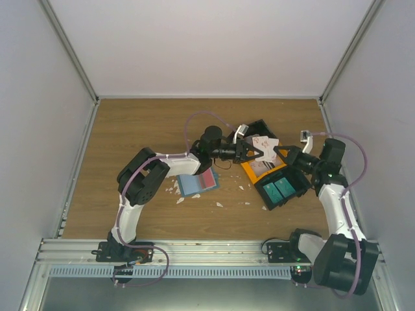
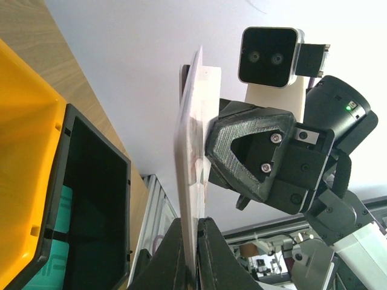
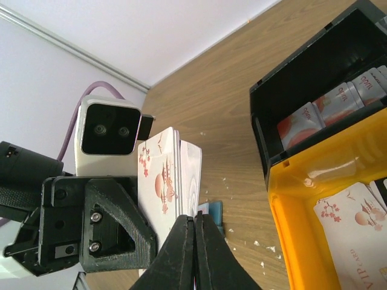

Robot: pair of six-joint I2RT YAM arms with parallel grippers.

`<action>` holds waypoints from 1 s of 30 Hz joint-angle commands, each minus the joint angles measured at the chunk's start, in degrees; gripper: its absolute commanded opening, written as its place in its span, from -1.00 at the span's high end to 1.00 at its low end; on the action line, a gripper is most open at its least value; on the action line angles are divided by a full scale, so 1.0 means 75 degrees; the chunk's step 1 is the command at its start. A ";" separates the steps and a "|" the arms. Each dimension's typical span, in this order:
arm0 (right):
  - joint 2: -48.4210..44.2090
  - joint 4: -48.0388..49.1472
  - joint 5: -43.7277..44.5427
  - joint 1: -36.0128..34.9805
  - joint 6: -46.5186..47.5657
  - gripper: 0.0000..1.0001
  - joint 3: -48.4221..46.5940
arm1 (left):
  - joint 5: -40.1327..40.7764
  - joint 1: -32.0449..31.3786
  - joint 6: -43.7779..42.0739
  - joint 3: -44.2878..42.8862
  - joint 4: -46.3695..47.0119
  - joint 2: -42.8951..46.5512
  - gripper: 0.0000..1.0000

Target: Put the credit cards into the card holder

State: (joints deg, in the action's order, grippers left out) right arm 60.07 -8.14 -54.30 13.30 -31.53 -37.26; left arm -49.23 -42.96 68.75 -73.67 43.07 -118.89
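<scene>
A small stack of white credit cards (image 1: pixel 262 144) with red blossom prints hangs in the air above the bins, gripped from both sides. My left gripper (image 1: pixel 248 153) is shut on one edge; the left wrist view shows the stack edge-on (image 2: pixel 190 169) between its fingers (image 2: pixel 195 241). My right gripper (image 1: pixel 275 154) is shut on the opposite edge; in the right wrist view the cards (image 3: pixel 163 175) rise from its closed tips (image 3: pixel 195 235). The blue card holder (image 1: pixel 198 183) lies flat on the wood below the left arm, and a corner of it shows in the right wrist view (image 3: pixel 213 211).
A black bin (image 3: pixel 266 130) holds red-and-white cards (image 3: pixel 326 115). An orange bin (image 3: pixel 284 199) beside it holds more cards (image 3: pixel 351 223). A dark bin with teal contents (image 1: pixel 282 188) sits in front of them. White scraps (image 1: pixel 175 189) lie around the holder.
</scene>
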 commanded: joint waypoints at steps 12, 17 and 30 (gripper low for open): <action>0.0251 0.0869 0.0408 0.1525 -0.0627 0.99 0.0256 | -0.0181 0.0172 0.0184 -0.0048 0.0194 -0.0587 0.86; 0.0361 0.0746 0.0374 0.1626 -0.0455 0.99 0.0079 | 0.0027 0.0130 -0.0203 -0.0312 -0.0313 -0.0722 0.88; 0.0150 -0.0144 0.0909 0.1581 0.0331 0.99 -0.0130 | 0.2405 -0.0401 -0.2293 -0.1231 -0.3560 -0.1028 0.79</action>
State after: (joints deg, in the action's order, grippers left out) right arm 62.08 -7.64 -48.88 25.08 -31.27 -36.99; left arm -37.65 -44.36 57.78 -79.37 22.59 -125.16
